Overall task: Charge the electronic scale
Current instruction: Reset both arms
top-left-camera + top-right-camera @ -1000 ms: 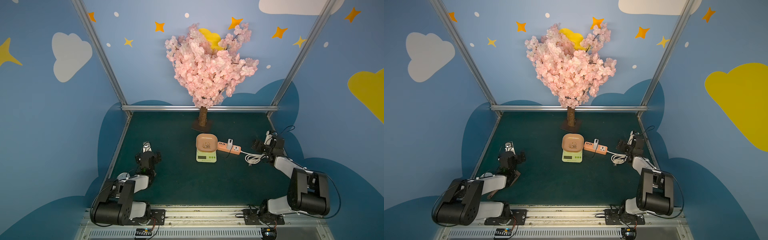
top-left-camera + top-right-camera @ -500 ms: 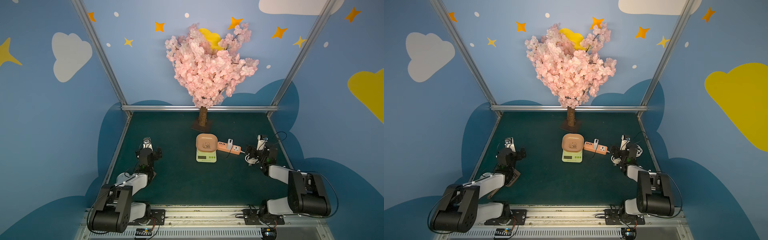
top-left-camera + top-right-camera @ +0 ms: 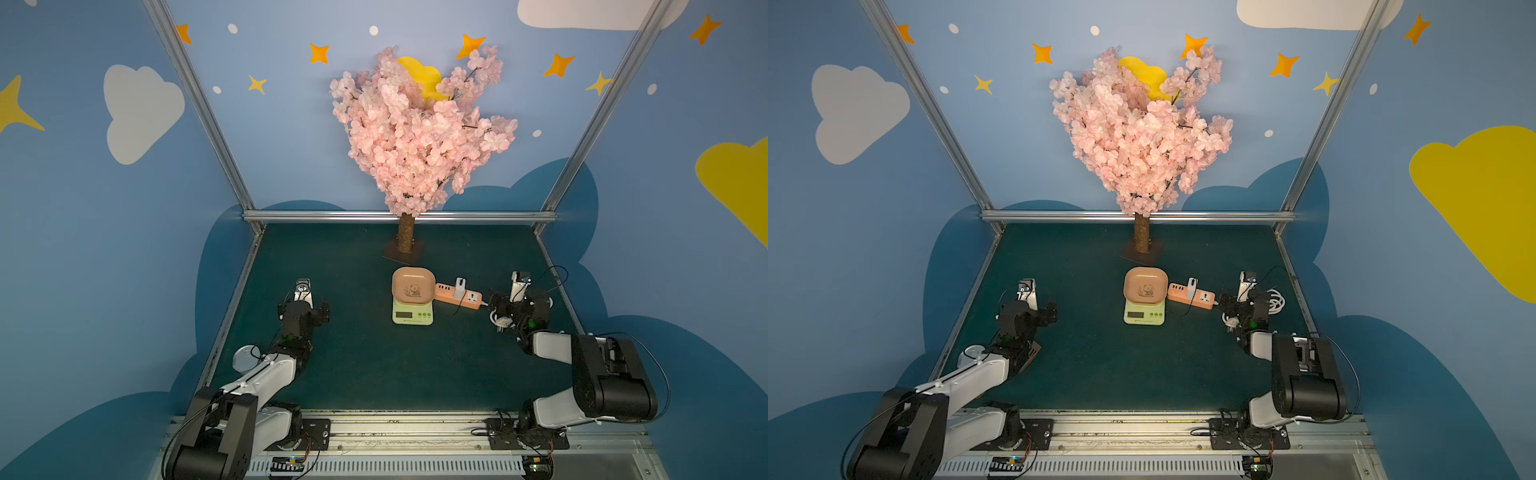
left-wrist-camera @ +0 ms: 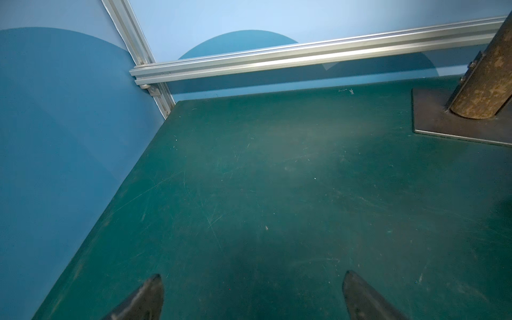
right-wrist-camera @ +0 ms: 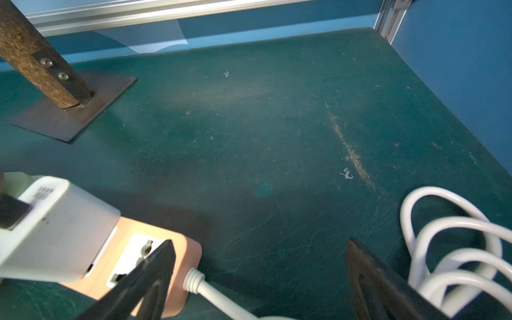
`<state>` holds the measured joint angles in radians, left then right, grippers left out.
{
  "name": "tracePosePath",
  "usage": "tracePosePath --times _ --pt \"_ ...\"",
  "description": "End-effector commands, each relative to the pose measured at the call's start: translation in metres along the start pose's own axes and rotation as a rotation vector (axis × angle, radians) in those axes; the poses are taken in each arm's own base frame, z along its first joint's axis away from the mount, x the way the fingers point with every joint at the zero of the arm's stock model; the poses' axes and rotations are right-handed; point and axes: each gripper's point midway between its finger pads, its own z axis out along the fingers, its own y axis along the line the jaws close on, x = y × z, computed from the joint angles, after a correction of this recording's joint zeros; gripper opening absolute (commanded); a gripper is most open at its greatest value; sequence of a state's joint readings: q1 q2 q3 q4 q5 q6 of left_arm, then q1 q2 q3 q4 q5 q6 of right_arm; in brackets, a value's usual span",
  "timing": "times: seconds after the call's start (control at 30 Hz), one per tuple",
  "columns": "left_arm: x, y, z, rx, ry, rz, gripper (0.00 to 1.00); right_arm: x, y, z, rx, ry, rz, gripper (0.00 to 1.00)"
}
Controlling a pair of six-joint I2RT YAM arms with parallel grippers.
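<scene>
1. While both arms reach in from the near edge of the green table (image 3: 374,374), we find the electronic scale (image 3: 412,318) near the table's middle, just in front of the base plate of the pink blossom tree (image 3: 415,137).
2. Its pinkish tray (image 3: 413,284), printed with a panda, sits level on top. The grey display and green buttons face the near edge.
3. Just beside the scale on its right lies the orange power strip (image 3: 469,298), slightly angled. Its nearer end comes up against the tray's edge in both top views, though we cannot tell whether the two touch.
4. A white charger block (image 3: 459,286) stands upright in the strip. In the right wrist view a dark plug (image 5: 11,212) sits in the block's face.
5. The right gripper (image 5: 259,242) is spread wide, with the strip's end, its white cord and mat showing between its two dark fingers. One finger (image 5: 155,266) hangs over the strip's end socket, close to where the white cord leaves the strip. The other sits just beside the white coiled cord (image 5: 454,241). In both top views this gripper is near the strip's far end, to the right of the scale and apart from it.
6. The left gripper (image 4: 252,274) is also spread wide and holds nothing. It hangs over bare mat on the left side of the table, well apart from the scale. The tree's trunk and base plate show at the edge of its wrist view.
</scene>
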<state>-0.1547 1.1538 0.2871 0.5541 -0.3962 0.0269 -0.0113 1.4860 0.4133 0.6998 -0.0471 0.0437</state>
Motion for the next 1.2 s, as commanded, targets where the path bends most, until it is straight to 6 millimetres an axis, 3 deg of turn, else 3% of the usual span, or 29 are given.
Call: tracePosePath --times 0.0,0.1,0.27,0.43,1.17 --pt "0.000 0.010 -0.001 -0.051 -0.033 0.046 1.00 -0.007 -0.001 -0.001 0.015 -0.001 -0.012 0.95" --pt "-0.010 0.007 0.008 0.017 -0.117 -0.023 1.00 -0.006 0.000 0.000 0.014 0.001 -0.014 0.95" --pt "-0.016 -0.012 0.034 0.149 -0.079 -0.047 1.00 -0.006 0.000 0.000 0.017 0.002 -0.015 0.95" --pt "0.003 -0.019 0.060 0.238 -0.033 -0.097 1.00 -0.005 -0.001 0.000 0.020 0.004 -0.016 0.95" --pt "0.006 -0.017 0.059 0.221 -0.042 -0.097 1.00 -0.006 0.000 0.000 0.024 0.001 -0.020 0.95"
